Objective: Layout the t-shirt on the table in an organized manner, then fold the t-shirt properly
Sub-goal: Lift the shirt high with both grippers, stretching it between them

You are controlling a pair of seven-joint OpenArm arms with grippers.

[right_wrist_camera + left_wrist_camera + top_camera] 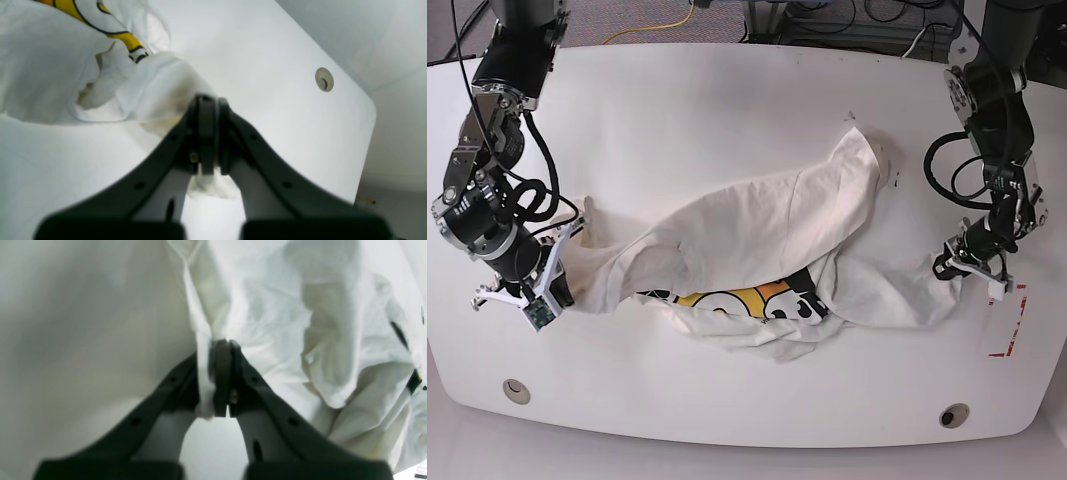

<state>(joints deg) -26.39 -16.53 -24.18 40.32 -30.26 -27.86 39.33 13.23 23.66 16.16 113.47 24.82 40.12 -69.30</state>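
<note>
The white t-shirt (767, 220) lies crumpled across the middle of the table (727, 100), stretched between both arms, with a strip of its orange and yellow print (747, 300) showing underneath. At the shirt's right end in the base view, my left gripper (951, 268) is shut on a fold of white cloth (203, 350); its tips (223, 341) are pressed together. At the shirt's left end, my right gripper (567, 290) is shut on a bunched corner of the t-shirt (160, 83), and its tips (210, 98) meet with cloth hanging below them.
Two round grommet holes (515, 390) (953, 414) sit near the table's front edge; one of them (324, 79) shows in the right wrist view. Red tape marks (1007, 325) lie at the front right. Cables run behind the table's far edge.
</note>
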